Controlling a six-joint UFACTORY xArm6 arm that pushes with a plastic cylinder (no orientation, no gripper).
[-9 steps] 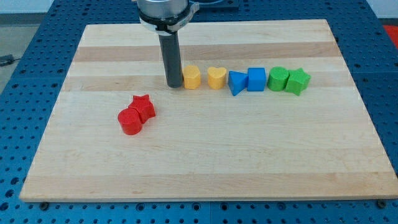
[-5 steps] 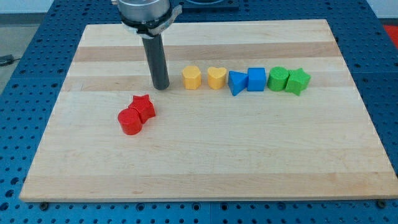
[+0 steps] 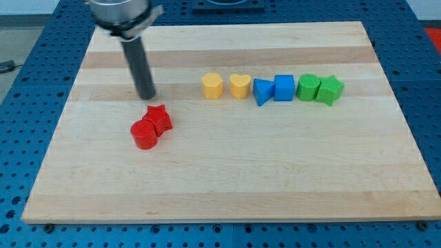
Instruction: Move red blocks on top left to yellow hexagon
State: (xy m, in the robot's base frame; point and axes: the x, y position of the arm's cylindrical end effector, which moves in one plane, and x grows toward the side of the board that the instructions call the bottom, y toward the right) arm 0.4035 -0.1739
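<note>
**Checker:** Camera view, item by item. Start with the tool.

**Operator:** My tip (image 3: 147,96): lower end of the dark rod, upright, resting on the wooden board (image 3: 207,186). It's a bare rod with nothing to spread or pinch, and it touches no block. It sits just above the red pair, towards the view's top, with a narrow strip of bare wood between.

**Checker:** The red items?

**Operator:** Two, touching each other, left of the board's centre. Red star (image 3: 159,118) on the upper right; red cylinder (image 3: 145,133) on the lower left.

**Checker:** And the yellow hexagon?

**Operator:** Yellow hexagon (image 3: 212,86), first in a row running towards the view's right. It lies to the right of my tip and well apart from the red pair, up and to their right.

**Checker:** Rest of the row?

**Operator:** In order: yellow heart (image 3: 239,86), near the hexagon; blue triangle (image 3: 262,91) touching a blue cube (image 3: 284,87); green cylinder (image 3: 308,87) touching a green star (image 3: 330,89).

**Checker:** Surroundings?

**Operator:** Blue perforated table (image 3: 427,103) around the board.
</note>
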